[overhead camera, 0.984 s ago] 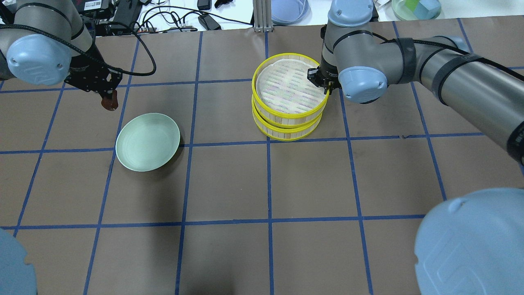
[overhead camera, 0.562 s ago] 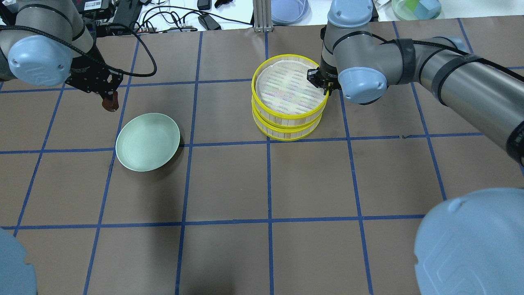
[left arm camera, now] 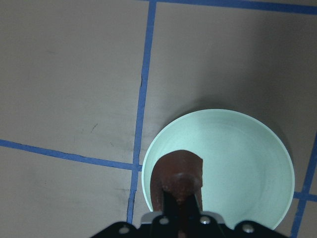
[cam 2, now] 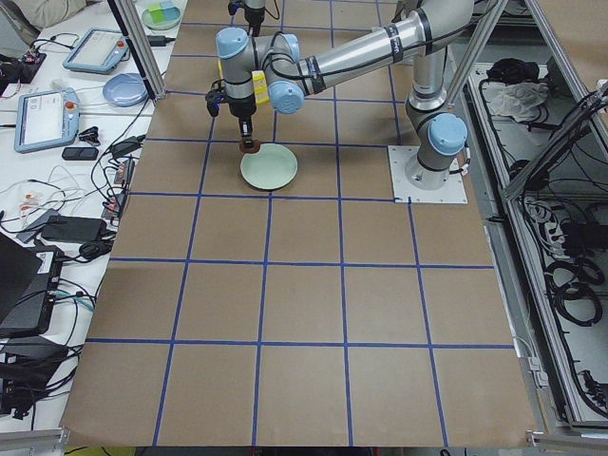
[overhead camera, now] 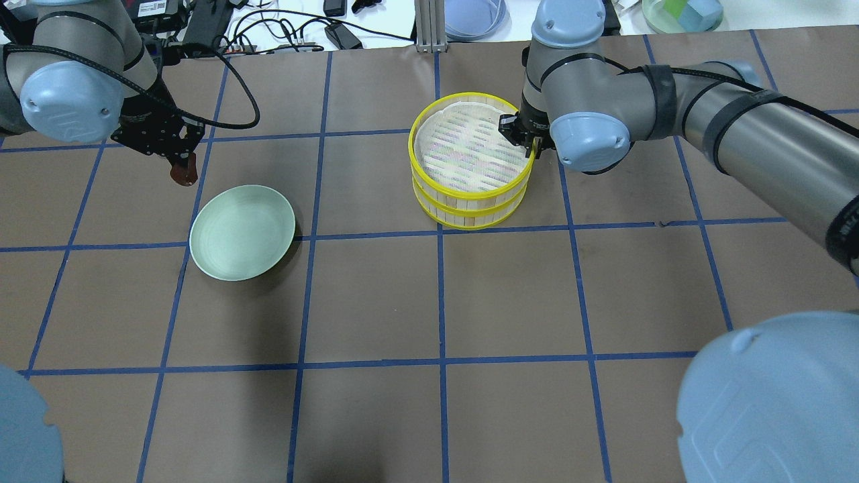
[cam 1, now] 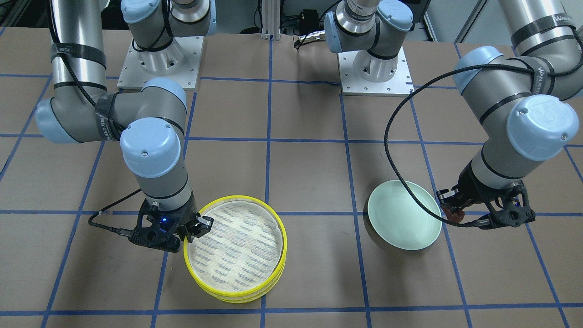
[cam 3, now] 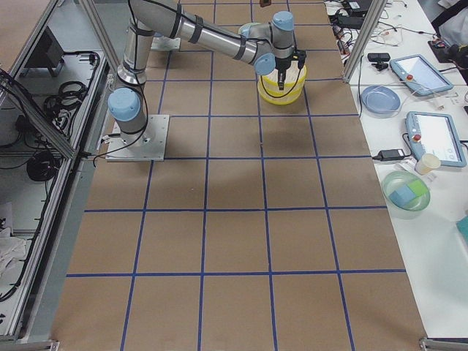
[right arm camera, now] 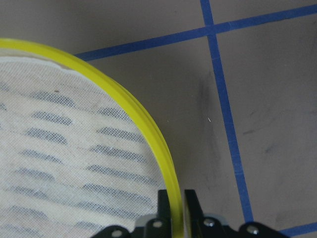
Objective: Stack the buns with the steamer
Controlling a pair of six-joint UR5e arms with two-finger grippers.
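Two yellow-rimmed steamer trays are stacked at mid-table, the upper tray on the lower tray. The upper tray's woven floor is bare. My right gripper is just starting to open at the upper tray's rim, one finger on each side of it. My left gripper is shut on the dark reddish-brown bun and holds it in the air by the far-left edge of the mint-green plate. The bun also shows in the left wrist view. The pale cream bun is hidden.
The plate holds nothing and sits left of the steamer stack. Cables, a tablet and dishes lie beyond the table's far edge. The brown table with its blue grid stretches toward me.
The upper tray has shifted a little left in my right gripper and now sits more squarely over the lower one. The left gripper with the bun has barely moved.
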